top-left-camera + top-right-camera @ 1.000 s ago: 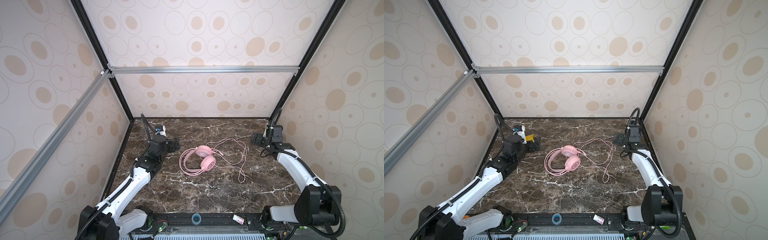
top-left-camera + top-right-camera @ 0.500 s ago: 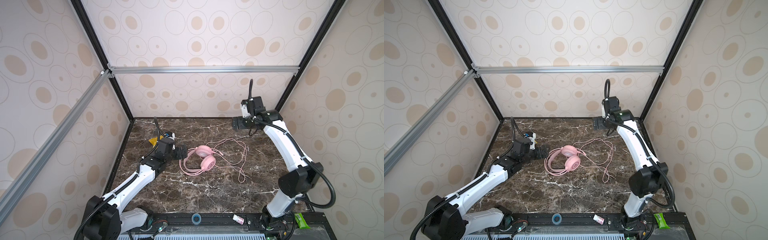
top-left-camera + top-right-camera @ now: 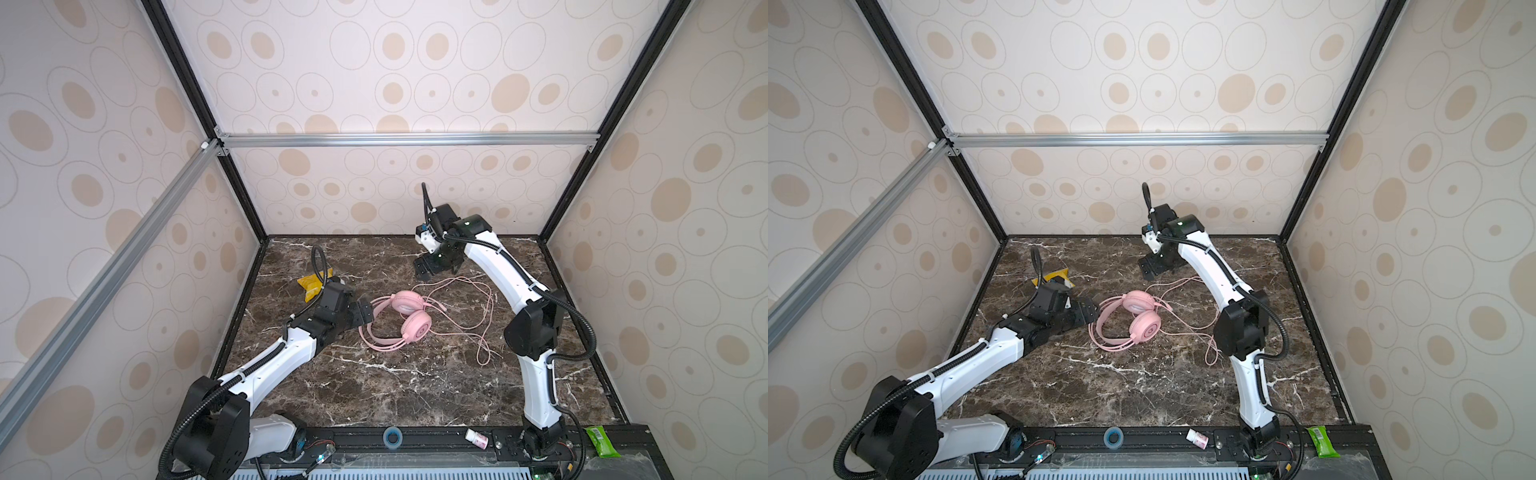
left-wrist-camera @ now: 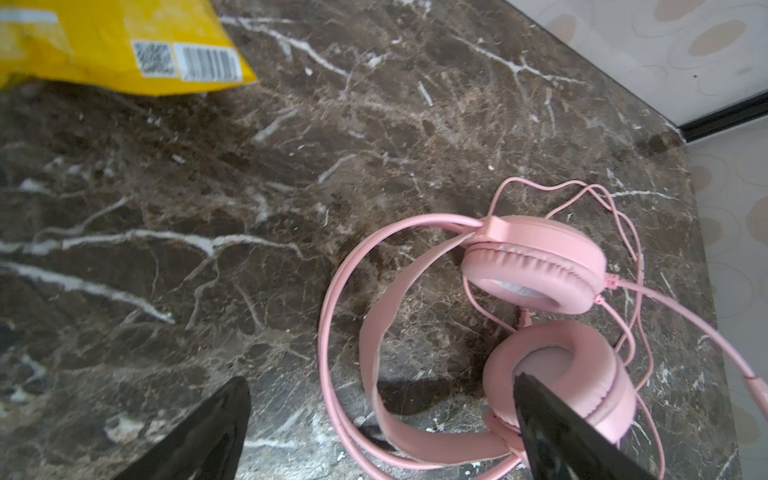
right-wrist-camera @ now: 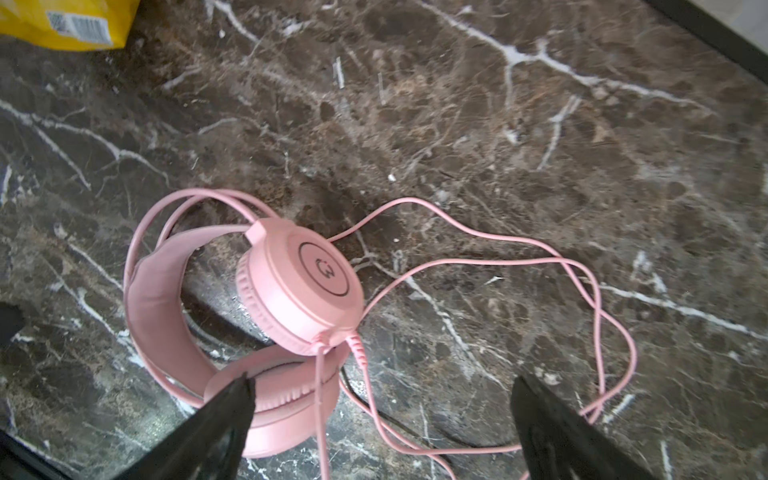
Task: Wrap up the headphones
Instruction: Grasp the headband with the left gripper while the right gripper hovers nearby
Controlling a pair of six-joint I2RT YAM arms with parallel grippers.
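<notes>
The pale pink headphones (image 3: 409, 302) (image 3: 1139, 301) lie in the middle of the marble table, earcups together and the headband bowed to the left. Their thin pink cable (image 3: 487, 308) sprawls in loose loops to the right. My left gripper (image 3: 365, 312) (image 3: 1089, 311) is open, low and just left of the headband. In the left wrist view the left gripper (image 4: 380, 380) has the headband between its fingers without touching it. My right gripper (image 3: 428, 268) (image 3: 1152, 268) hangs open above the table behind the earcups. The right wrist view looks down past the right gripper (image 5: 380, 379) at an earcup (image 5: 307, 274) and the cable (image 5: 540, 262).
A yellow snack packet (image 3: 311, 284) (image 4: 116, 45) lies at the back left, behind my left wrist. On the front rail sit a blue ring (image 3: 390, 437), a small white bottle (image 3: 476, 438) and a green packet (image 3: 602, 442). Patterned walls close in three sides.
My right arm swung from the right edge to the back middle, behind the headphones. My left gripper slid right, up to the headband. Both stayed open.
</notes>
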